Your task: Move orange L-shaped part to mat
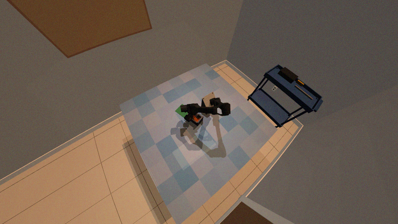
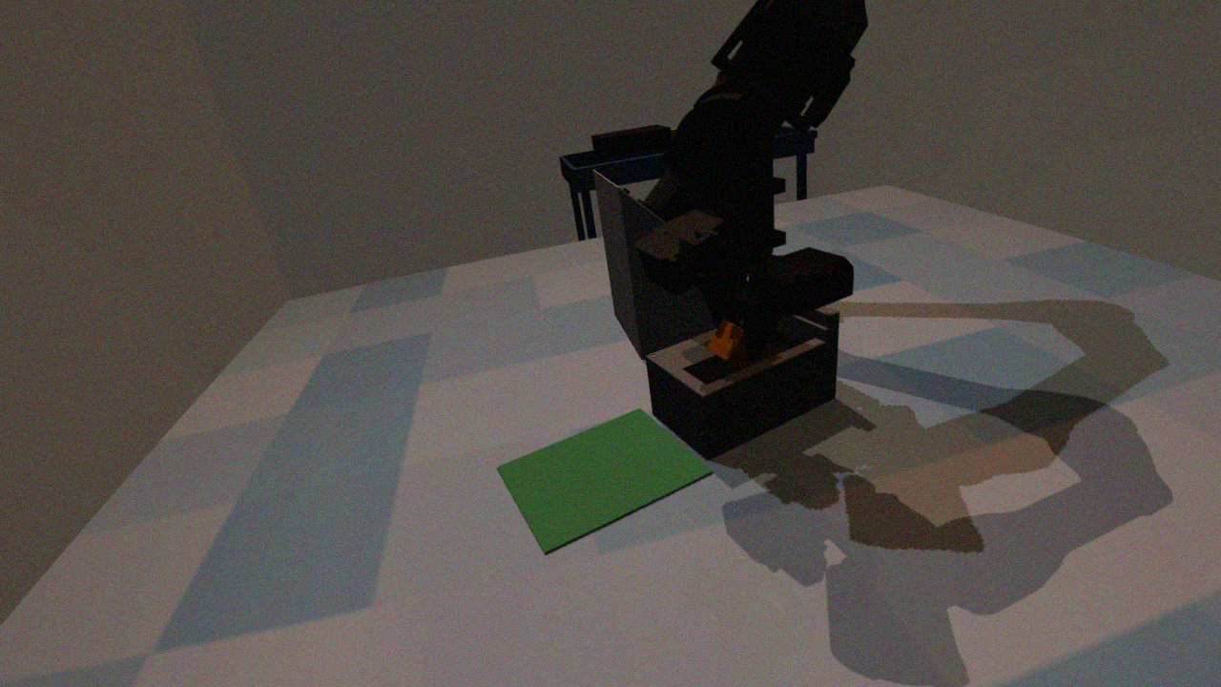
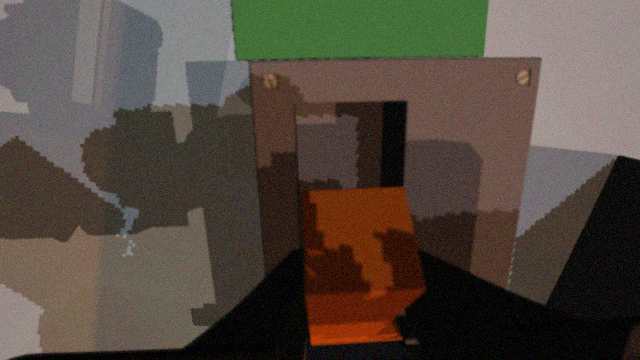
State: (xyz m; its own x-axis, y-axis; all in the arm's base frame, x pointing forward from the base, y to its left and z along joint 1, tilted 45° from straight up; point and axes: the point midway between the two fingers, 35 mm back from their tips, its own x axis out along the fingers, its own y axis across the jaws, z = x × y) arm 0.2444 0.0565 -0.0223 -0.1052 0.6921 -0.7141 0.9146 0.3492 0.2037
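The orange part (image 1: 196, 119) (image 2: 725, 340) (image 3: 362, 220) is tilted in the tray's pocket, its near end raised above the rim in the exterior view. My gripper (image 2: 740, 335) (image 3: 349, 259) is shut on the raised end, one finger against each side in the wrist view. The part's lower end is down in the pocket. The grey tray (image 2: 759, 409) (image 3: 450, 110) stands below, and the front of its pocket shows dark and open. The green mat (image 1: 180, 110) (image 2: 602, 478) (image 3: 360, 30) lies beside the tray, with nothing on it.
An upright panel (image 1: 208, 97) (image 2: 627, 273) stands behind the tray, close to the arm. A blue cart (image 1: 270, 105) (image 2: 614, 173) stands beyond the table. The arm's shadows fall across the tray and table.
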